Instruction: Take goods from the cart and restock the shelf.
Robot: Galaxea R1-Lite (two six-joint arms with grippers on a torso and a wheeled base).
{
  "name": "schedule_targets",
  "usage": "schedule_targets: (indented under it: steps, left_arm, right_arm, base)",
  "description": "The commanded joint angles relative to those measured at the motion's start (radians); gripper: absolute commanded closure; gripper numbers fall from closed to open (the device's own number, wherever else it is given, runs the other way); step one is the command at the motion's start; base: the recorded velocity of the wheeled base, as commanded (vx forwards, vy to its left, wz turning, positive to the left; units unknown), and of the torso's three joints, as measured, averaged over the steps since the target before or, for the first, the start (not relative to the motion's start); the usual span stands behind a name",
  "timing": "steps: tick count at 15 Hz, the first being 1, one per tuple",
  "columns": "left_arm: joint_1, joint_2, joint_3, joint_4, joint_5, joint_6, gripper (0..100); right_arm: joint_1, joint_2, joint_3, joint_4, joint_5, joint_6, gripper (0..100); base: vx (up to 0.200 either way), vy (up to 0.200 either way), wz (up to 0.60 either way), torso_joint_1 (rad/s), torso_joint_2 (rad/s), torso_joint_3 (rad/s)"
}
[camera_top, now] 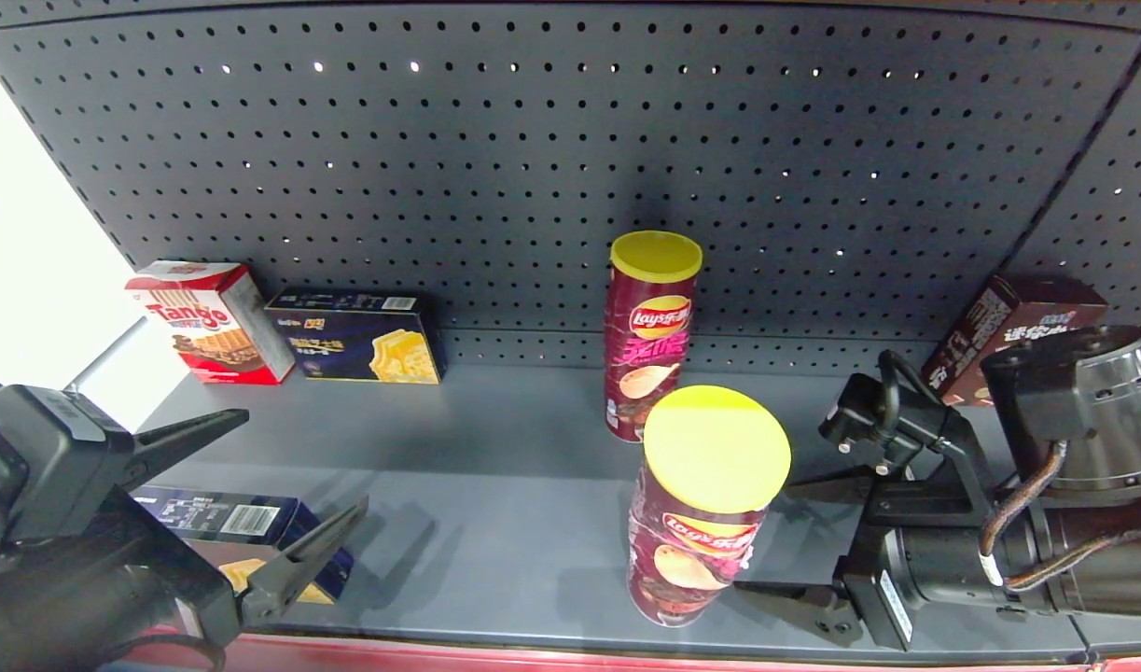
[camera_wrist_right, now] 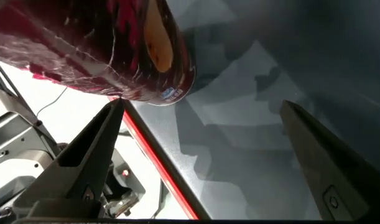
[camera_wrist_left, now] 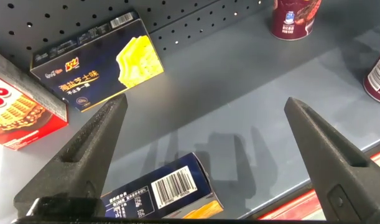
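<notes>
Two maroon chip cans with yellow lids stand upright on the grey shelf (camera_top: pixel 495 485): one at the back (camera_top: pixel 652 336), one near the front edge (camera_top: pixel 705 509). My right gripper (camera_top: pixel 799 541) is open just to the right of the front can, one fingertip right at its side. In the right wrist view the can (camera_wrist_right: pixel 109 46) lies beyond the open gripper (camera_wrist_right: pixel 202 104). My left gripper (camera_top: pixel 299 462) is open over the shelf's front left, above a dark blue box (camera_top: pixel 243 523) lying flat. In the left wrist view that box (camera_wrist_left: pixel 165 190) shows below the open gripper (camera_wrist_left: pixel 205 99).
A red wafer box (camera_top: pixel 211 322) and a second dark blue box (camera_top: pixel 360 336) stand at the back left against the pegboard. A brown box (camera_top: pixel 1008 327) leans at the back right. A red strip (camera_wrist_right: pixel 158 162) runs along the shelf's front edge. Bare shelf lies between the boxes and the cans.
</notes>
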Motion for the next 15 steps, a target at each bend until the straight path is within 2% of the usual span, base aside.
schedule_targets:
  steps: [1,15]
  left_arm:
    - [0.000,-0.002,0.001,-0.001,0.002,0.000,0]
    - [0.002,-0.003,0.002,-0.001,0.002,0.000,0]
  right_arm:
    - [-0.007,-0.023,0.010,0.002,0.001,0.001,0]
    - [-0.010,0.029,-0.021,-0.002,0.001,0.000,0]
  base:
    - [0.000,0.000,0.00,0.000,0.00,0.000]
    - [0.000,0.000,0.00,0.000,0.00,0.000]
